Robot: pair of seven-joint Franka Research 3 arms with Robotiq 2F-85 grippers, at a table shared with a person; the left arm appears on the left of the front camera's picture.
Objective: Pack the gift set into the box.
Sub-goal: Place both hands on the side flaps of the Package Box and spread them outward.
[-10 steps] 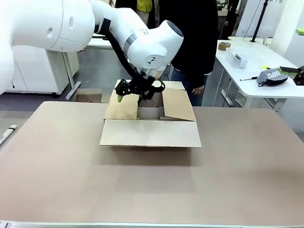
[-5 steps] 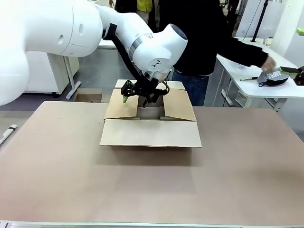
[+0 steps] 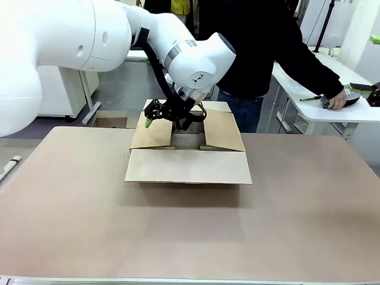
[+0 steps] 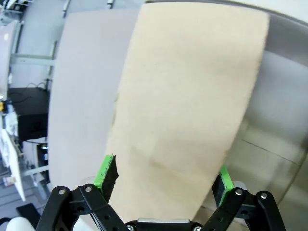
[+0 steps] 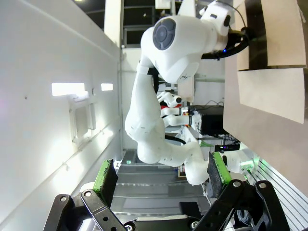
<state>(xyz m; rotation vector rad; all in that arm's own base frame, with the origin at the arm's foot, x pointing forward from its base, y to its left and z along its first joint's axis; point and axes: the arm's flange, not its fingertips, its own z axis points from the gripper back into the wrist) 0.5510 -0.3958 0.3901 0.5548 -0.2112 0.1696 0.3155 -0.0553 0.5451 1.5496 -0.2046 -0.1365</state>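
Note:
The brown carton (image 3: 187, 166) stands mid-table with its flaps spread. My left gripper (image 3: 166, 122) hangs open just over the carton's left flap (image 3: 153, 136). In the left wrist view the gripper (image 4: 163, 179) straddles that flap (image 4: 187, 115), with a green pad (image 4: 107, 173) at each edge, not pinching it. A person behind the carton stretches a hand (image 3: 335, 103) to the side table, onto the grey gift set item (image 3: 352, 98), which is mostly covered. My right gripper (image 5: 161, 175) is open and holds nothing; its view faces the room, with the carton (image 5: 274, 33) at the top right.
The white side table (image 3: 314, 116) at the right carries a tape roll (image 3: 280, 57), a small white tray (image 3: 298, 73) and a pen (image 3: 310, 98). The person stands close behind the carton. Bare tabletop (image 3: 190, 231) stretches in front of and beside the carton.
The person's arm swung out to the side table and the hand now rests on the grey item. My left gripper shifted slightly left over the left flap.

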